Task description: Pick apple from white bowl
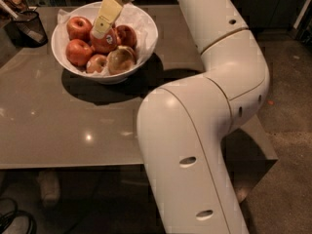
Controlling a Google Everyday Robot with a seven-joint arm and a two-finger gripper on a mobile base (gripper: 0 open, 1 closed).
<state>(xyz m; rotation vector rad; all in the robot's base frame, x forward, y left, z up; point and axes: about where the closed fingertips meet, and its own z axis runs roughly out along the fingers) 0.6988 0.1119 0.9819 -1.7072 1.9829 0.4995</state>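
Observation:
The white bowl (147,39), lined with crumpled white paper, stands at the far left of the table and holds several apples. A deep-red apple (109,43) lies in the middle of the pile. My gripper (100,32) reaches down from the top edge of the camera view, its pale yellow tip resting right over this middle apple and hiding part of it. Red apples lie to its left (78,27) and right (127,34), and a yellowish-pink apple (120,60) lies at the front.
A black mesh cup (29,28) stands at the table's far left corner. The grey table (73,116) stretches toward me. My big white arm (204,111) fills the right half of the view, over the table's right edge.

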